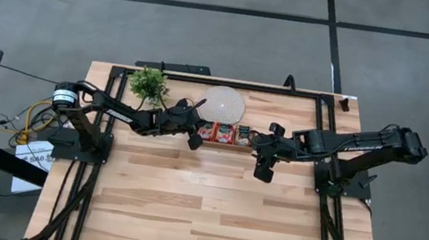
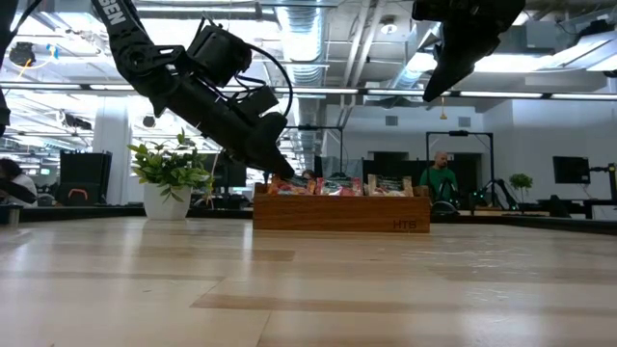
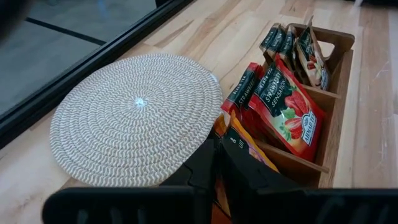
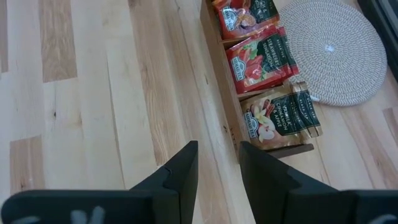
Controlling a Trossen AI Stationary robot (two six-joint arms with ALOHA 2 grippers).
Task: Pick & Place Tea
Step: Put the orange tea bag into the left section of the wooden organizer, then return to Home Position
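Observation:
A brown wooden three-part tray [image 1: 224, 144] stands at the table's far middle. Tea sachets stand on edge in it: red ones [image 3: 283, 112] in the middle part, darker ones [image 3: 305, 53] at the far end. My left gripper [image 3: 217, 163] reaches slanting down into the tray's left end part [image 2: 280, 173]. It is shut on an orange tea sachet [image 3: 249, 146]. My right gripper [image 4: 219, 163] hangs open, high above the table [image 2: 431, 92] by the tray's right end [image 1: 264, 173], with nothing between its fingers. A round white woven disc [image 1: 223, 104] lies just behind the tray. My left gripper pinches the orange sachet between its two fingers at its upper edge [image 3: 222, 132]. The fingertips themselves hide the exact spot. The fingers come slanting down from the table's left side. The sachet stands in the tray's left end part, among the others.
A small potted plant [image 1: 150, 84] stands left of the disc, close behind my left arm. The table's whole near half [image 1: 202, 211] is bare wood. A black frame rail [image 1: 228, 82] runs along the far edge.

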